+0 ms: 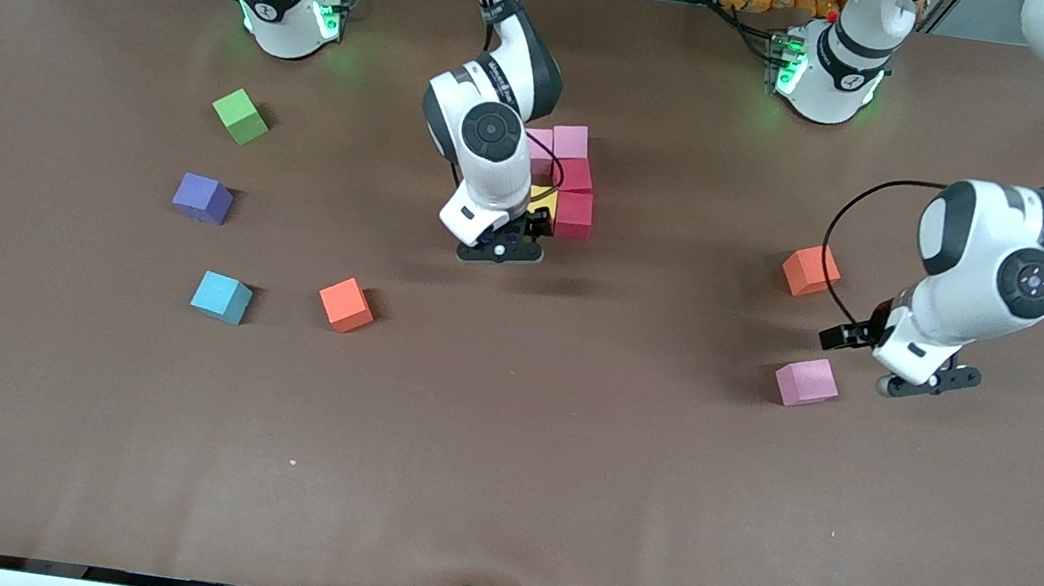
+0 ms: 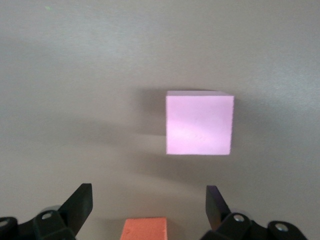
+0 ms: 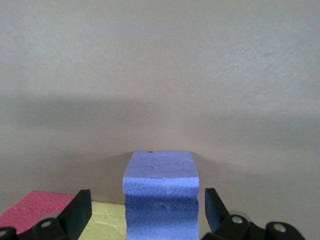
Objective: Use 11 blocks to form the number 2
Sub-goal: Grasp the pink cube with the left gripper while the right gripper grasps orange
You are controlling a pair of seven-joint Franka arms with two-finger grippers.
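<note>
Desk [image 1: 501, 452]: brown, carrying all items.

Number 2 [image 1: 565, 183], partly built: a cluster of pink, red and yellow cubes at the desk's middle, at 12 o'clock from the front camera. Its exact count cannot be made out, since the right arm covers part of it.

Right claw [image 1: 514, 237]: set low at the cluster's 6 o'clock edge, jaws spread wide on either side of a blue-violet cube [image 3: 161, 192] and not pressed to it; a yellow cube [image 3: 105, 225] and a red cube [image 3: 37, 207] lie just beside it.

Left claw [image 1: 924, 381]: jaws wide, nothing held. A loose pink block [image 1: 807, 382] lies just beside it at the lower left in the front view, with an orange block [image 1: 810, 271] near at 11 o'clock. The left arm is the nearer to both.

Loose blocks toward the right arm's end: purple [image 1: 203, 198], blue [image 1: 221, 297], orange [image 1: 346, 304], and a green cube [image 1: 241, 116].
</note>
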